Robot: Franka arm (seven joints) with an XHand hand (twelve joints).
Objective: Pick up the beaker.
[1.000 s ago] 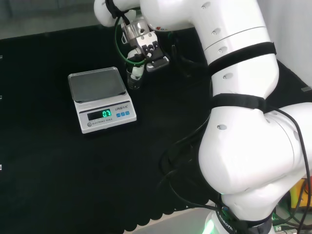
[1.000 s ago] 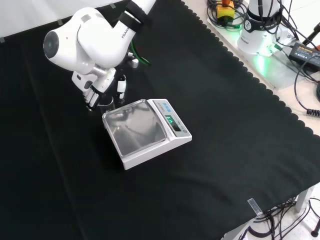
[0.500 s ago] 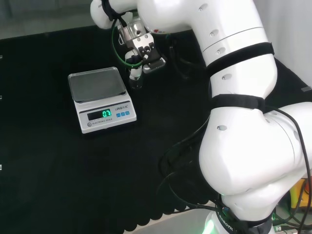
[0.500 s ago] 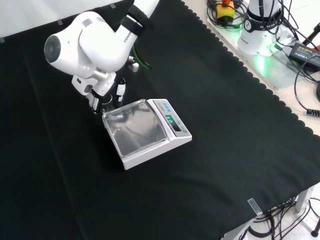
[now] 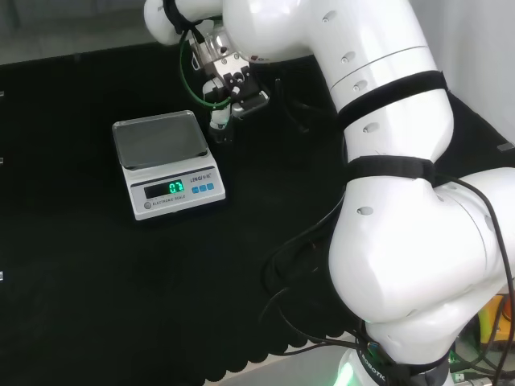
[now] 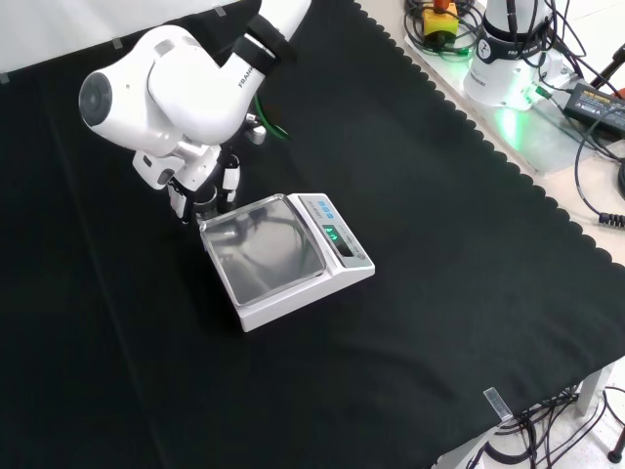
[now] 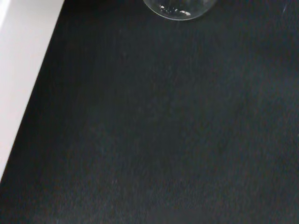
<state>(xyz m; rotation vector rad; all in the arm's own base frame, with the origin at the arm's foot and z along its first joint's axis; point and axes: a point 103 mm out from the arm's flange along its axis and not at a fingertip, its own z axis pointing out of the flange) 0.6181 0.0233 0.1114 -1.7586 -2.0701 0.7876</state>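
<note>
Head and front views, seemingly angled apart, share scale (image 5: 167,163).

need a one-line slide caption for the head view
White robot arm's black and white hand closes its fingers around a small clear beaker beside the white electronic scale on black cloth.

Hand (image 5: 229,80) now farther leftward in head view, beaker (image 5: 222,131) alongside

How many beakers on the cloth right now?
1 that I can make out: a clear beaker at the hand, just right of the scale in the head view. It's clear glass, so other pieces could go unseen.
</note>
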